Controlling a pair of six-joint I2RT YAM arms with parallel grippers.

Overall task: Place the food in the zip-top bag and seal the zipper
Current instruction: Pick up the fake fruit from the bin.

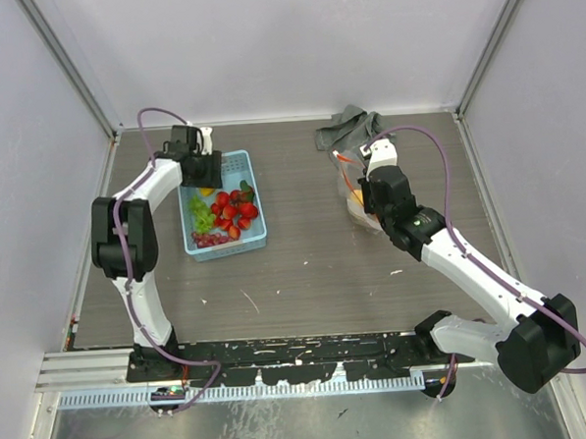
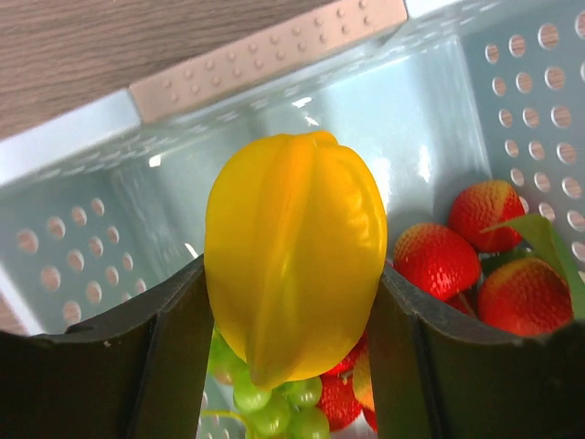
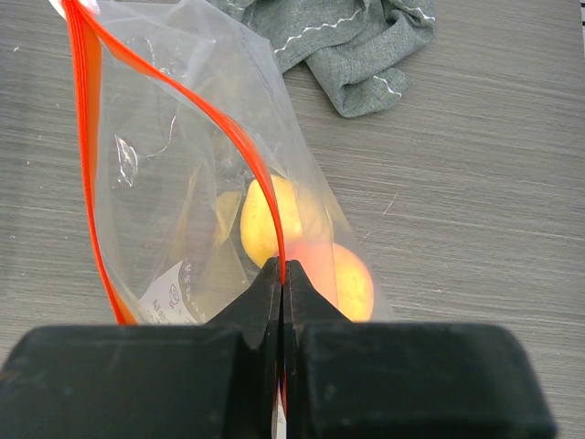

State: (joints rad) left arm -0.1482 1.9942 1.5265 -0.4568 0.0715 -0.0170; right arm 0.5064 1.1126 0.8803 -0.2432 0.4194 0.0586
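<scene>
left claw: squeezed on the yellow fruit, with one dark finger on each side of it.
yellow fruit: big and bumpy, in the middle of the left wrist view. i cannot tell if it is up off the other fruit.
blue basket: on the desk, at the upper left of the top view. the left claw is at its far end.
in the basket: red strawberries at the right of the left wrist view, and green grapes at the bottom, just under the yellow fruit. purple grapes lie at the near end in the top view.
right claw: pinched all the way closed on the zipper.
zip-top bag: clear, at the upper right of the top view, just beside the grey cloth. its mouth is open, and the two red-orange strips are apart.
in the bag: a pale yellow fruit and an orange peach, touching each other near the right claw's tips.
</scene>
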